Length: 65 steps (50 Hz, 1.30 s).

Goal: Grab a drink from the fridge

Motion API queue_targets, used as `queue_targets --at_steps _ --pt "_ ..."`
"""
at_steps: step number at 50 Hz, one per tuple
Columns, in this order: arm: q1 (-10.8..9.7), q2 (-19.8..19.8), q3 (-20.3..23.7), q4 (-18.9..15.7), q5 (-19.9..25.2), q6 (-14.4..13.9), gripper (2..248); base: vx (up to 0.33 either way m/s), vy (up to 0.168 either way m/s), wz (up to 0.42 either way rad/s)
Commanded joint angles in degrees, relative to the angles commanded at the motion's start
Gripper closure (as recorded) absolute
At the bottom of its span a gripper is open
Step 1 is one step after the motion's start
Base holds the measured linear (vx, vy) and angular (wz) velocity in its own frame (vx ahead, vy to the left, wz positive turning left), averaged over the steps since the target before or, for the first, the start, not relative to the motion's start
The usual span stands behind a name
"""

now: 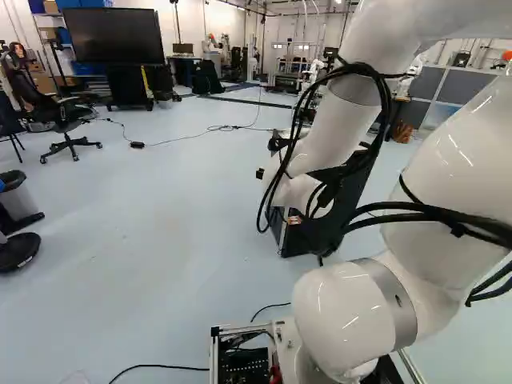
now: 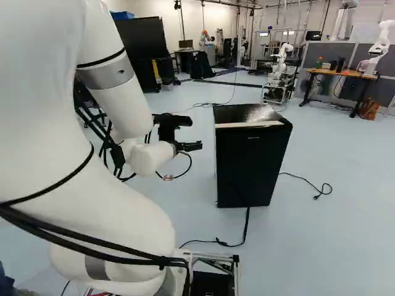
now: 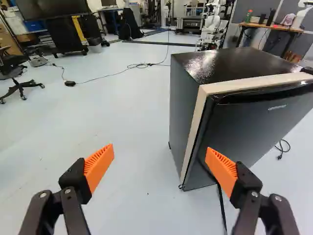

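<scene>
From where I stand, I see the black mini fridge (image 2: 250, 166) upright on the floor (image 2: 333, 246), right of centre in the right base view. Its door (image 3: 264, 127) looks shut, with a pale strip (image 3: 198, 115) running round the door's edge. In the left base view the white arm (image 1: 324, 136) covers most of it.

The tool (image 2: 192, 134) hangs in the air near the middle of the right base view, to the left of the fridge and apart from it. Its two orange pads (image 3: 100, 164) stand wide apart and have hold of nothing. In the wrist view the fridge rises ahead of the tool, over to one finger's side.

A loose black cord with a plug (image 2: 316, 197) lies on the floor right of the fridge. At the upper right of the right base view a green bottle (image 2: 319, 63) stands on a wooden tabletop (image 2: 345, 73), and a big dark screen (image 1: 112, 35) fills the upper left of the left base view
</scene>
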Motion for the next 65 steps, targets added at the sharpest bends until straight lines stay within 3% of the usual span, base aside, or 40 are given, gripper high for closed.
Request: queue_targets --at_steps 25,65 --pt "2.3 -6.5 -2.5 10.4 5.5 0.0 3 0.0 0.0 0.0" --pt "3.7 -20.7 -11.7 27.2 15.3 0.0 3 0.0 0.0 0.0"
